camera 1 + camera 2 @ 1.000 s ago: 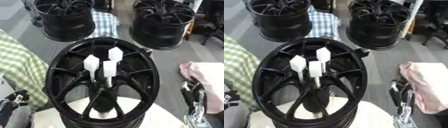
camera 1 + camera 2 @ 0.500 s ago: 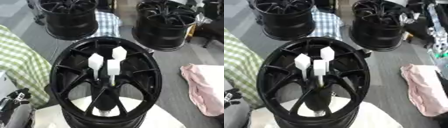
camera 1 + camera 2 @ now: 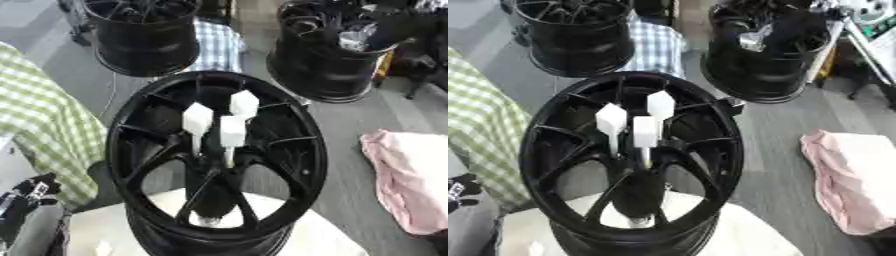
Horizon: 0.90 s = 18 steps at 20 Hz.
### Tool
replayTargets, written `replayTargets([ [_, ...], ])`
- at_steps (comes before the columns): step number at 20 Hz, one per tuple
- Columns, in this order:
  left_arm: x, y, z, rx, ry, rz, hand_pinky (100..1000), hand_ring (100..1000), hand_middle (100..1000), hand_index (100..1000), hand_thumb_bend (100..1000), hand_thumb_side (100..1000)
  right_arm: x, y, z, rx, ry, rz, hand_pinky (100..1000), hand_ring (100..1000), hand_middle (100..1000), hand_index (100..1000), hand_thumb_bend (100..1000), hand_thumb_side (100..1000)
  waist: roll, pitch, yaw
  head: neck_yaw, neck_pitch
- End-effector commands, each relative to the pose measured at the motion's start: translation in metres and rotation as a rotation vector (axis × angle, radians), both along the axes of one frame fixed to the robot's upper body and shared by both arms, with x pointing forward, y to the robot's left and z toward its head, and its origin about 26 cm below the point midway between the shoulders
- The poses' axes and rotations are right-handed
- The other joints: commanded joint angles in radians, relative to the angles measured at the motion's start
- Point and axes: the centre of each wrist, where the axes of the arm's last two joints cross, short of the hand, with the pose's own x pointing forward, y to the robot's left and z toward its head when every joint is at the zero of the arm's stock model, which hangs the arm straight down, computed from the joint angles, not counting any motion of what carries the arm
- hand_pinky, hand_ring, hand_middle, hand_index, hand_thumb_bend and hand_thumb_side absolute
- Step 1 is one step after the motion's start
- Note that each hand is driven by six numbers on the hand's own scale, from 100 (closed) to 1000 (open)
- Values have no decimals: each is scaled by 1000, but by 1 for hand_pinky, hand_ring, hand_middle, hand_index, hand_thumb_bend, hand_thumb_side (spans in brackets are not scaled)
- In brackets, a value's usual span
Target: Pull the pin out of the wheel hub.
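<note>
The left hand [image 3: 26, 197] showed only as a dark shape at the lower left edge, and whether its fingers were open could not be told; it held nothing that could be made out. The right hand was in view at the upper right. The wheel hub [image 3: 216, 155] lay flat on a pale stand [image 3: 166, 200], face up, presumably so the pins could be drawn straight upward. Three white-headed pins [image 3: 231, 131] stood upright and close together at its centre, none yet pulled. Two other black wheels [image 3: 144, 30] stood well behind, and a pink cloth [image 3: 411, 175] lay apart to the right.
</note>
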Motion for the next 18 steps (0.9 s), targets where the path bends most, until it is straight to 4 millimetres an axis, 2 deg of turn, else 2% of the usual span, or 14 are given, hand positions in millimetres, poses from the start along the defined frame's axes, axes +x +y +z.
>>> replayTargets([
  [1,6,7,15,45,-27,-19,712,751,647,797,312,660,2,18,4,-98,21,49,885,924,912,981,324,419,1,-15,3,-4,9],
  [8,9,4,18,49,-31,-36,712,752,648,798,315,662,21,53,-15,-210,-6,88,931,984,965,1000,373,391,-2,-11,13,-10,2],
  [18,14,1,22,51,-42,-58,712,753,649,798,315,662,50,58,-46,-288,11,60,931,977,940,1000,358,395,-2,-1,25,-17,-15],
])
